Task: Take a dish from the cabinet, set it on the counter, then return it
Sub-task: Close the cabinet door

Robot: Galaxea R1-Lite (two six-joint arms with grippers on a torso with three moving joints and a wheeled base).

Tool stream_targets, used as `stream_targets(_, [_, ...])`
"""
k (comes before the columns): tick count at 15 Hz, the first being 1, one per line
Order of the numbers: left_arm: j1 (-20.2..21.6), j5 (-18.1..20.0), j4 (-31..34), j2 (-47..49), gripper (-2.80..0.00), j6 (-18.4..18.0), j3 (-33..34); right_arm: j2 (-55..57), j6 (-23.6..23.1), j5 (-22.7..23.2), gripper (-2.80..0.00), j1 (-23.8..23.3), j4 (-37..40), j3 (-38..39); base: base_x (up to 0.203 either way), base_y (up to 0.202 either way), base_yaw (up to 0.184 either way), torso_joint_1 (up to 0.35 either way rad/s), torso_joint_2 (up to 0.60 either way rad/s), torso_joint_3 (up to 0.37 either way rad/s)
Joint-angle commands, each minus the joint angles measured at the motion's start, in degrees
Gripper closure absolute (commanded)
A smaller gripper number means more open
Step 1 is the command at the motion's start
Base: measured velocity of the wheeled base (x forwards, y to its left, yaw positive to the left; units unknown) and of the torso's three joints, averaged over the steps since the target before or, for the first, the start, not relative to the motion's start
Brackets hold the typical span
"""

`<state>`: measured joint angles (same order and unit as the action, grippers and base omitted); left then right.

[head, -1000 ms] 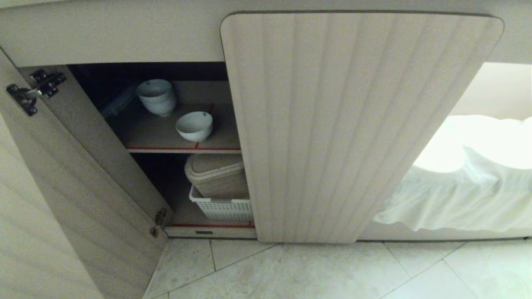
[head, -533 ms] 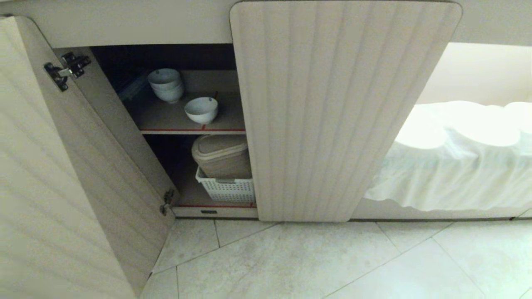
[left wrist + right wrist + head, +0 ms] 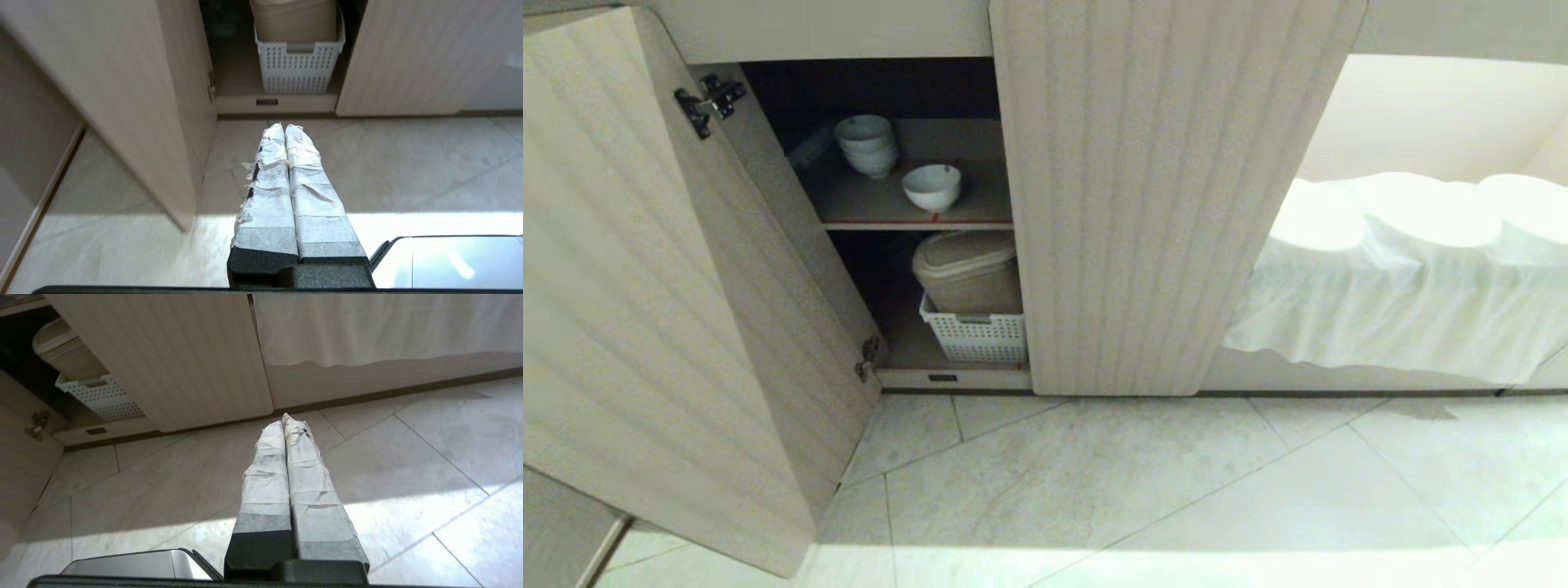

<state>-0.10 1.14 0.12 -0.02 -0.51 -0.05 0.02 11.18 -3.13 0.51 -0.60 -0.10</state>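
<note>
The dish (image 3: pixel 931 187), a small white bowl, stands alone on the cabinet (image 3: pixel 1160 204) shelf, near its red-taped front edge. The left door (image 3: pixel 645 278) hangs wide open; the right door is closed. The counter is out of view. Neither arm shows in the head view. My left gripper (image 3: pixel 284 127) is shut and empty, held low over the floor tiles in front of the open cabinet. My right gripper (image 3: pixel 286 419) is also shut and empty, above the floor before the closed door.
A stack of nested pale bowls (image 3: pixel 868 144) sits behind the dish. Below the shelf a white slotted basket (image 3: pixel 976 333) holds a beige lidded bin (image 3: pixel 968 269). A white cloth (image 3: pixel 1405 286) drapes over the opening at right. The open door juts out over the tiled floor (image 3: pixel 1135 490).
The whole head view has pulled back from the cabinet: it looks smaller and higher, with more floor in view. The dish and the doors have not moved.
</note>
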Motion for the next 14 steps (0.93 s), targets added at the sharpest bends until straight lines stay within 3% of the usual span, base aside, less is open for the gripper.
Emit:
stream_targets(1, [0.0,0.0,0.1,0.0,0.0,0.0,0.0,0.0,0.1,0.0,0.0,0.0,0.0,0.0,-0.173,0.0,0.001,0.001,0.01,-0.001])
stream_targets(14, [0.0,-0.1,0.1,0.0,0.0,0.0,0.0,0.0,0.1,0.0,0.0,0.0,0.0,0.0,-0.009,0.0,0.0,0.0,0.0,0.0])
